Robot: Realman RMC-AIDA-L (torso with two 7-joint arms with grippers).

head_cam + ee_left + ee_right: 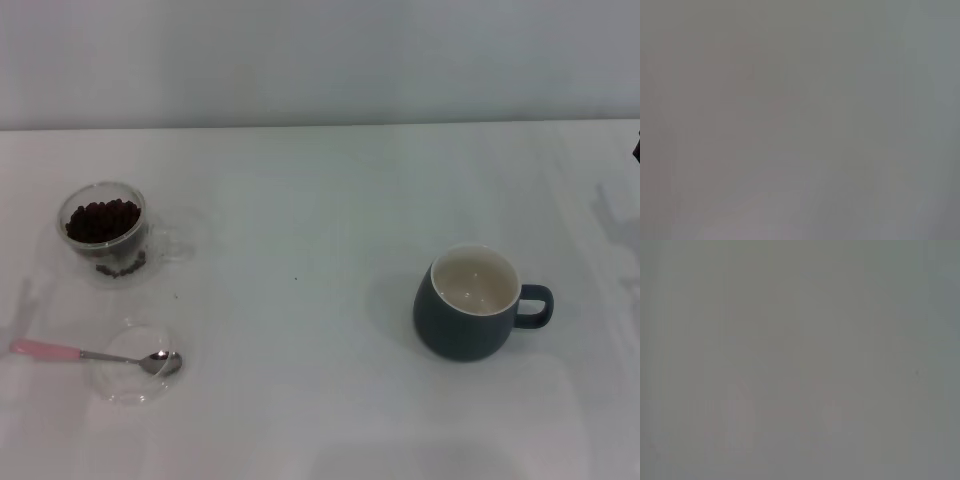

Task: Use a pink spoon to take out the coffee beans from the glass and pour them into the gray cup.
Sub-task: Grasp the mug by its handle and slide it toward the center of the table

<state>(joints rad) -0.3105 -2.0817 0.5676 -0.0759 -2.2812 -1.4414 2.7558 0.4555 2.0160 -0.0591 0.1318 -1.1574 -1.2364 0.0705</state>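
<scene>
In the head view the glass (104,232) stands at the left of the white table, filled with dark coffee beans (102,221). Nearer the front edge, the pink spoon (95,354) lies flat with its metal bowl resting on a clear round dish (133,385) and its pink handle pointing left. The gray cup (470,303) stands at the right, off-white inside, nothing in it, handle pointing right. Neither gripper shows in the head view. Both wrist views give only a plain grey blur.
A white wall runs behind the table (320,200). A small dark piece (636,150) shows at the right edge of the head view; I cannot tell what it is.
</scene>
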